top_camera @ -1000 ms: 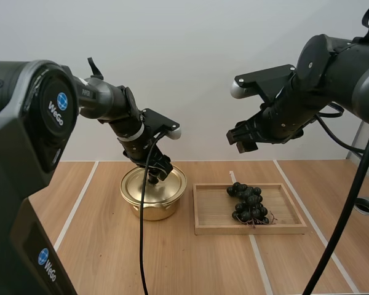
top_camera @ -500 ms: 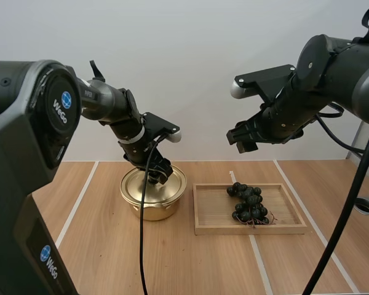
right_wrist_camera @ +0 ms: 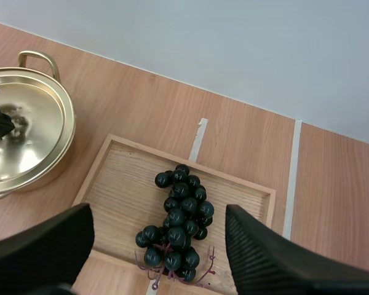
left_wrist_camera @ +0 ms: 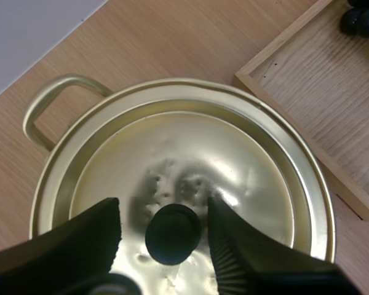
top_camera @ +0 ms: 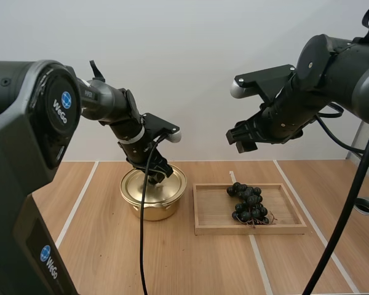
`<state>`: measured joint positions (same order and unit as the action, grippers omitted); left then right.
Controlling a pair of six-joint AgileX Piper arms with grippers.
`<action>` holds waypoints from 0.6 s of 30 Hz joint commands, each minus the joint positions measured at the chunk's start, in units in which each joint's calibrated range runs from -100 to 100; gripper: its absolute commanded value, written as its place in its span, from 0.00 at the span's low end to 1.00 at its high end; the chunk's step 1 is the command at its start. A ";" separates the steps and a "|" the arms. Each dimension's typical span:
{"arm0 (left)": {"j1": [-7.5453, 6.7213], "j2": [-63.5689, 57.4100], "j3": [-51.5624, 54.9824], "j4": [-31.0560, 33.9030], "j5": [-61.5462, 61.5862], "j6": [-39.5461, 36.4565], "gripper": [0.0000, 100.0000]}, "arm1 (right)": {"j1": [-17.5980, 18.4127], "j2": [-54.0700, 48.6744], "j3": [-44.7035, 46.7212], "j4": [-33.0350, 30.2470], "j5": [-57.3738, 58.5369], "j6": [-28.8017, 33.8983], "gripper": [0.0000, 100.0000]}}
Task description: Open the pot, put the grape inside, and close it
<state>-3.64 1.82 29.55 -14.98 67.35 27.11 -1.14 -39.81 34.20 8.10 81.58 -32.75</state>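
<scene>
Because the lid (left_wrist_camera: 246, 166) must come off first, my left gripper (top_camera: 157, 177) sits over the gold pot (top_camera: 150, 208), left of centre, fingers spread around the black knob (left_wrist_camera: 172, 233), not yet pinching. Rightward, grapes (top_camera: 249, 204) lie in the wooden tray (top_camera: 212, 216); my right gripper (top_camera: 241, 140) hovers above, fingers apart, presumably for them.

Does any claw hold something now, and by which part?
Nothing is held. The left claw stands open around the knob of the lid, not pinching it; the right claw hangs open above the grapes.
</scene>
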 commanded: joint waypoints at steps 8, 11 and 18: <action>-0.19 -0.05 -0.49 -0.62 1.96 -0.91 0.00 | 0.06 -0.31 -0.47 0.17 -0.33 -0.46 1.00; -0.19 -0.05 -0.94 -0.62 3.99 -0.91 0.00 | 0.06 -0.31 -0.47 0.17 -0.33 -0.46 1.00; -0.19 -2.24 -7.99 -0.62 15.00 -3.29 0.00 | 0.06 -0.04 -0.47 -0.80 4.30 -0.38 1.00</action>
<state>-3.64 1.49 24.19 -14.98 78.82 25.16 -1.14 -39.81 34.20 8.10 83.12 -32.75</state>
